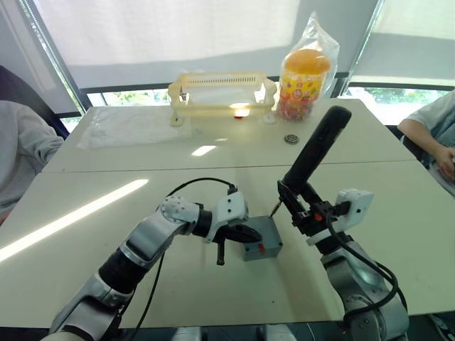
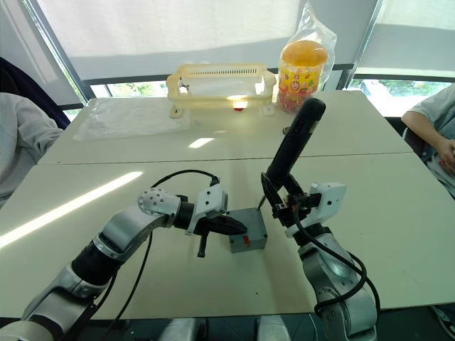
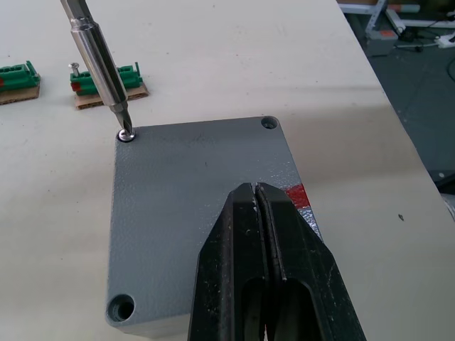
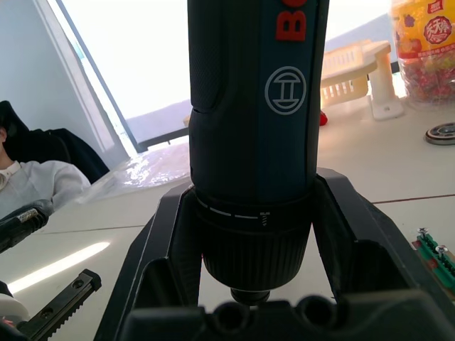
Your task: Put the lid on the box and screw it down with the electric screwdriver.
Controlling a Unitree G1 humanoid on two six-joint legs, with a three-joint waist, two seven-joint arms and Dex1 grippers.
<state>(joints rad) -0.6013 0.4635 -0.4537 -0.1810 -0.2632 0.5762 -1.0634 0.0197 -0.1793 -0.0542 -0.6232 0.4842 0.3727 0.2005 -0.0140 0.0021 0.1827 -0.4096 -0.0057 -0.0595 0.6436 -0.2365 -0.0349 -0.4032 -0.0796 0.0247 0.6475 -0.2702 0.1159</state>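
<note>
Electric screwdriver [image 1: 316, 153]: thick black tool, tilted, butt end raised toward the far side of the table, thin metal bit pointing down. Clamped between the two black fingers of the right gripper [image 4: 252, 270], which pinch its lower barrel from either side.

Bit tip [image 3: 125, 130]: seated on a screw head in one corner hole of the lid.

Lid [image 3: 192, 199]: flat grey cover, directly under the bit, lying square on top of the box. Two further corner holes visible, both away from the bit.

Box [image 1: 259, 240]: grey enclosure beneath the lid, standing on the pale table [image 1: 92, 234] just below and beside the tool's tip. Red mark [image 1: 261, 248] on the side facing the robot.

Left gripper [image 3: 257, 213]: fingers pressed together, holding nothing, tips resting on the lid's surface on the side opposite the bit's corner.

Green connector pieces [image 3: 106, 79]: on the table just beyond the bit; one carries a small upright screw.

Cream plastic basket [image 1: 222, 94] and candy jar in a clear bag [image 1: 304, 78]: well beyond the tool's butt end, at the far table edge.

Seated persons: a grey sleeve [image 1: 25, 153] far to the left of the tool, an arm [image 1: 430, 138] to its right.
</note>
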